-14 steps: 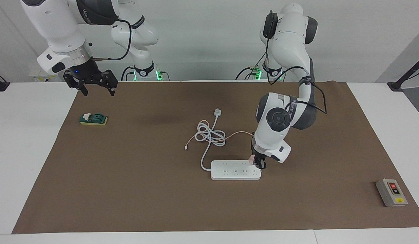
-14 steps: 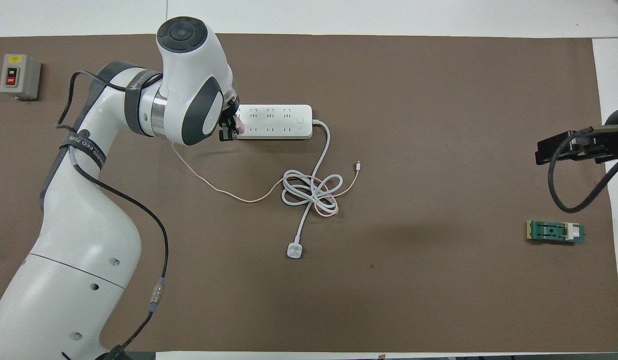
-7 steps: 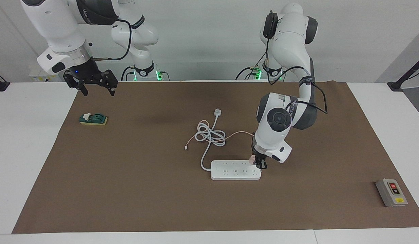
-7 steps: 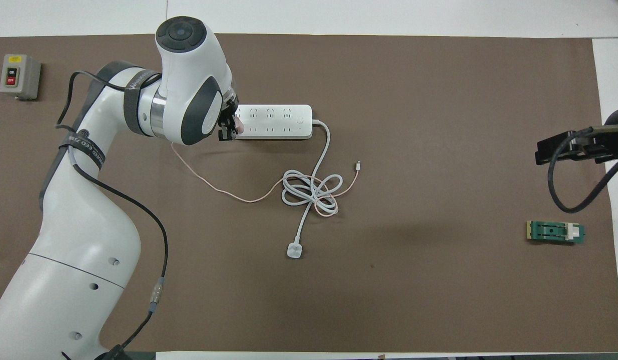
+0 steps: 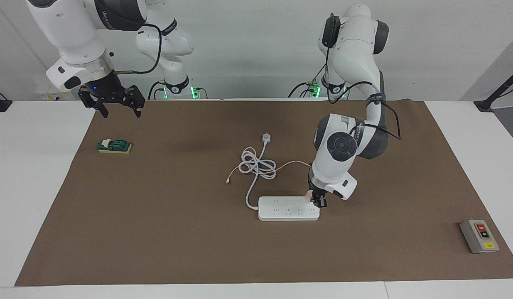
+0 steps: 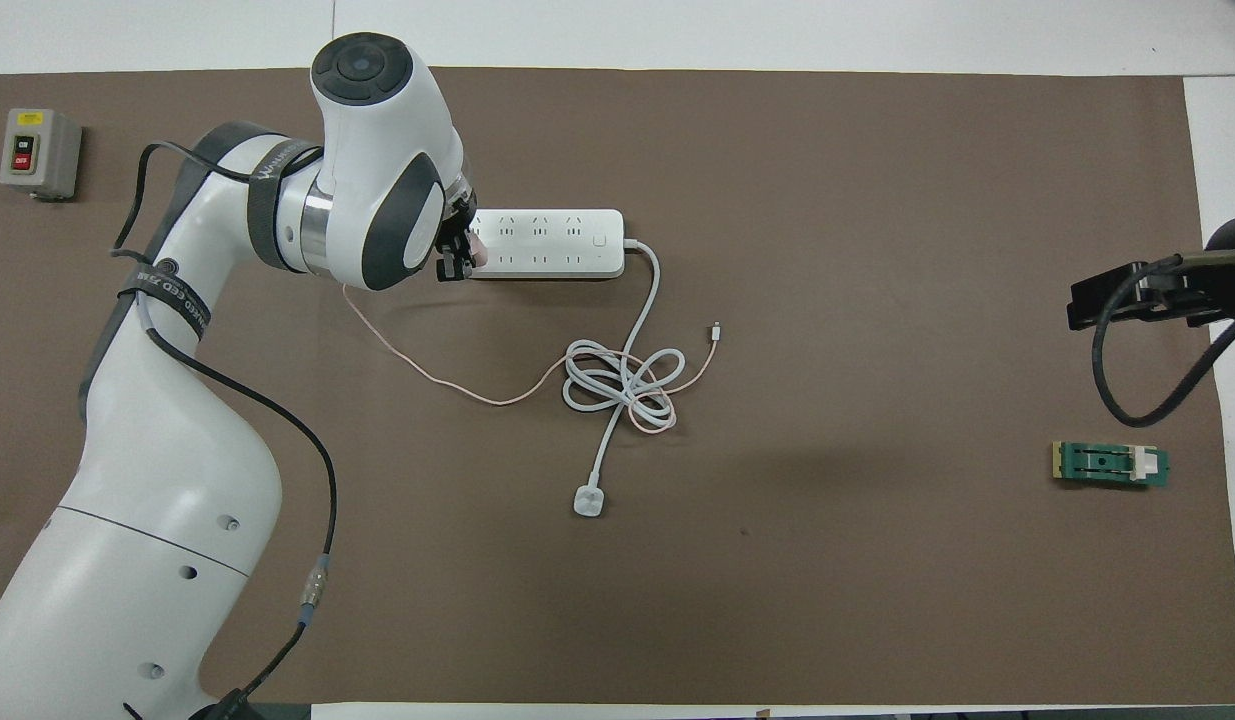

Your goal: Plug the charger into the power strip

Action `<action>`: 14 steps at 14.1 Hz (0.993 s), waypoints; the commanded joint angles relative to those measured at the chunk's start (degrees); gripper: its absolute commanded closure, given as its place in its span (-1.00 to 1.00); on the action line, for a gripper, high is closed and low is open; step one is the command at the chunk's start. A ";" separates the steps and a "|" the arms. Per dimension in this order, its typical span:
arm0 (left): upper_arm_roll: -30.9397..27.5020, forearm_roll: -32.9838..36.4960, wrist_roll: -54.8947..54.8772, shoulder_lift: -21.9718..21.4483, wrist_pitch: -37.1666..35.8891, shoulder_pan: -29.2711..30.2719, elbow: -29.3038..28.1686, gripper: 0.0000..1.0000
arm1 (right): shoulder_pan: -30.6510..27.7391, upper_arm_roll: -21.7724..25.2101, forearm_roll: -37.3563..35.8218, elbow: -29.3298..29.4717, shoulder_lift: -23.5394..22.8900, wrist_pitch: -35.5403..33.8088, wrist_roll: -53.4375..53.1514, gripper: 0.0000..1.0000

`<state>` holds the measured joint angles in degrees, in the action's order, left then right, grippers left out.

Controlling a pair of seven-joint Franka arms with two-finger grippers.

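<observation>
The white power strip lies flat on the brown mat. My left gripper points down at the strip's end toward the left arm's side, shut on the pale-pink charger. The charger sits right at the strip's top face, and its prongs are hidden. Its thin pink cable trails toward the robots into the coiled white cord. My right gripper waits open in the air over the mat's edge at the right arm's end.
The strip's white plug lies nearer the robots than the coil. A green block sits under the right gripper's area. A grey switch box stands at the mat's corner at the left arm's end.
The left gripper with the charger has stayed still at the strip's end. The right arm has hardly moved.
</observation>
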<state>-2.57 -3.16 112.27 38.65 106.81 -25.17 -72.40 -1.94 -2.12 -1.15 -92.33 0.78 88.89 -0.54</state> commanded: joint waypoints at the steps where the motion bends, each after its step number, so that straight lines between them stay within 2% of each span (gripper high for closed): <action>1: -0.42 1.05 -0.21 2.75 1.73 -0.49 0.77 1.00 | -0.44 -0.34 -0.26 -1.28 1.24 -0.12 1.60 -1.00; 14: -0.42 1.85 -0.21 4.07 2.17 -1.02 0.42 1.00 | -0.35 -0.25 -0.26 -1.28 1.24 -0.12 1.60 -1.00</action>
<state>-2.50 -2.42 112.27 38.74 107.16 -25.35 -72.36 -1.92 -2.12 -1.15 -92.33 0.78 88.89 -0.54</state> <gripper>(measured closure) 0.709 0.000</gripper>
